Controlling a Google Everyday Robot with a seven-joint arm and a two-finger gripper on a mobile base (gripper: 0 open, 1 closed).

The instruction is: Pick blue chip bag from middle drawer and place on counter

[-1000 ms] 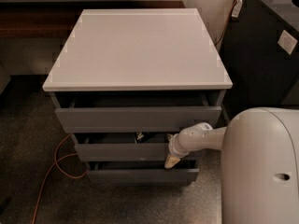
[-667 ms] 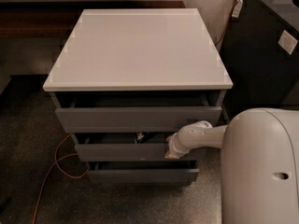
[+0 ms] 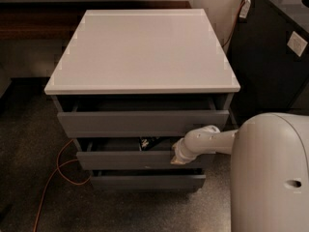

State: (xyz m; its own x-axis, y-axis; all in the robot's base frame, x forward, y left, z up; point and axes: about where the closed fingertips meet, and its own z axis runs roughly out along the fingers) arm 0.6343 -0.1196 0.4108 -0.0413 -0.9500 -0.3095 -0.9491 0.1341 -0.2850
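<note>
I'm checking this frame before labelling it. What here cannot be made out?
Camera view:
- blue chip bag: only a dark scrap shows in the middle drawer; the top drawer hides the rest, and no lettering is readable.
- top drawer's inside: shadowed under the counter.
- bottom drawer contents: covered by the middle drawer.
</note>
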